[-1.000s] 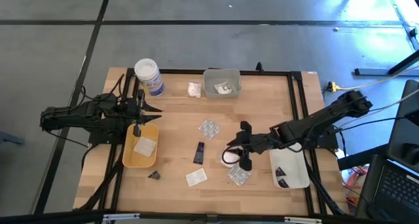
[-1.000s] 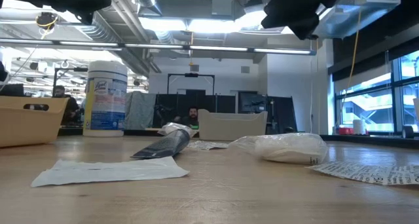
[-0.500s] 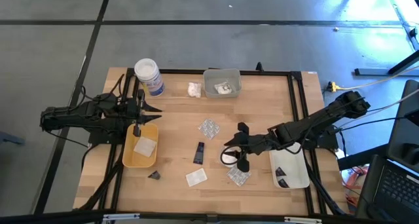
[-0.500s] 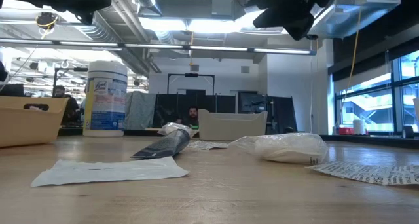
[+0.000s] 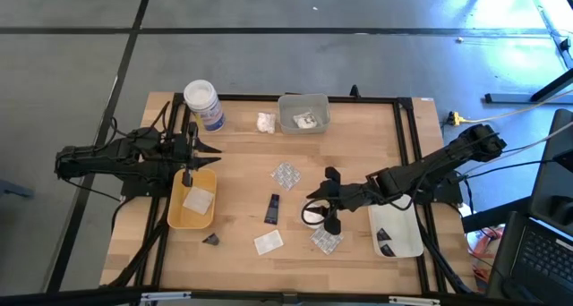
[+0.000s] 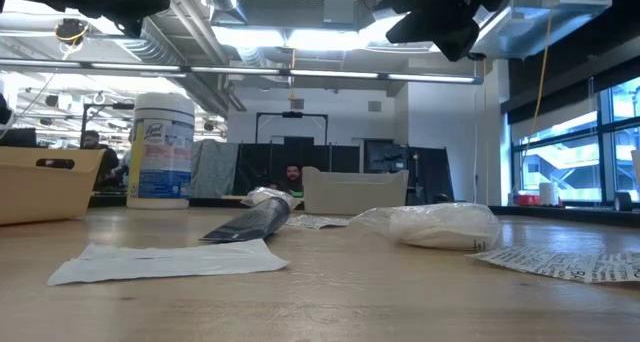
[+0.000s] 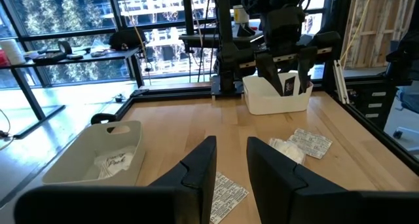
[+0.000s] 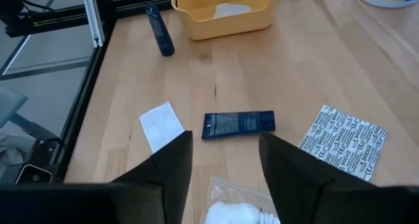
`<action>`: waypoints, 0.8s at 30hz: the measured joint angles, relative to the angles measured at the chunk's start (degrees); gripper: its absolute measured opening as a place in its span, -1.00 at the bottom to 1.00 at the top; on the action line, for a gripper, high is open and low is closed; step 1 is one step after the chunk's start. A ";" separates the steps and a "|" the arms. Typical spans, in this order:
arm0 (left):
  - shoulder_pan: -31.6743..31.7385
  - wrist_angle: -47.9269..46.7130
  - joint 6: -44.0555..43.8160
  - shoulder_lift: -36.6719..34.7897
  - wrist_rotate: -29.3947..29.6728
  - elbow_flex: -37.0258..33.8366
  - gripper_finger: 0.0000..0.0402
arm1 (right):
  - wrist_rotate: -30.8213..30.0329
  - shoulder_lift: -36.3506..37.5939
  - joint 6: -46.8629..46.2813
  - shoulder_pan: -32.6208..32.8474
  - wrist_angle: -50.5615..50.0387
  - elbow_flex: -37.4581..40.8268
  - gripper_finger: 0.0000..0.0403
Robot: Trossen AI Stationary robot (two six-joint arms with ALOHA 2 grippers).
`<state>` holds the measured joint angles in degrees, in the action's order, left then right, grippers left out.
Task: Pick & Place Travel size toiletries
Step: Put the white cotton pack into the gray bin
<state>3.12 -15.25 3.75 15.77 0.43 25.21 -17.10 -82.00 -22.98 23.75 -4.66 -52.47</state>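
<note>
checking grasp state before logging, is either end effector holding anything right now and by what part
Nothing is held. The right end effector hangs open above the white lumpy plastic packet; the left end effector is empty beside the yellow plastic tray.

A: What lies around the dark tube [image 8: 237, 124]?
B: A flat white sachet [image 8: 162, 126] just beside one end, a printed blister pack [image 8: 342, 141] near the other. The right tool [image 8: 224, 160] stands spread above a white packet [image 8: 237, 207].
A: Farther off?
B: A yellow tray [image 8: 224, 14] on the counter [image 8: 288, 70].

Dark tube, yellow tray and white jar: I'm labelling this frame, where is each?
dark tube [image 5: 271, 209], high view, middle of its body
yellow tray [image 5: 174, 204], high view, its left rim
white jar [image 5: 200, 96], high view, its lid
</note>
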 joint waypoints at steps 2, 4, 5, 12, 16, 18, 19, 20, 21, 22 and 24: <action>0.01 0.00 0.00 0.00 0.00 0.00 -0.59 | 0.00 0.00 0.00 -0.14 0.02 0.00 -0.13; -0.01 0.00 0.00 0.00 0.00 0.00 -0.59 | 0.00 0.00 0.00 -0.29 0.06 0.00 -0.15; 0.01 0.00 0.00 0.02 0.00 0.00 -0.59 | 0.00 0.00 0.00 -0.33 0.18 0.00 -0.16; -0.01 0.00 0.00 0.00 0.00 0.00 -0.59 | -2.10 -0.70 2.75 0.00 2.55 -0.03 -0.16; 0.00 0.00 0.00 0.02 0.00 0.00 -0.59 | -3.76 -2.85 4.62 0.92 2.60 -0.02 -0.07; -0.01 0.00 0.00 0.00 0.00 0.00 -0.59 | -4.66 -3.86 5.05 1.43 2.26 -0.02 -0.02; 0.01 0.00 0.00 0.01 0.00 0.00 -0.59 | -4.75 -4.29 5.05 1.54 2.58 -0.02 0.01; 0.01 0.00 0.00 0.02 0.00 0.00 -0.59 | -4.76 -4.58 4.95 1.59 2.80 -0.02 0.03; 0.01 0.00 0.00 0.00 0.00 0.00 -0.59 | -4.76 -4.74 4.45 1.59 2.70 -0.02 0.06; -0.01 0.00 0.00 0.00 0.00 0.00 -0.59 | -4.74 -4.86 3.99 1.62 2.70 -0.02 0.08; 0.01 0.00 0.00 0.02 0.00 0.00 -0.59 | -4.38 -5.11 2.49 1.80 2.78 -0.02 0.12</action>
<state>3.14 -15.25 3.75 15.79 0.43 25.21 -21.48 -87.11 -20.50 25.55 -1.88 -52.49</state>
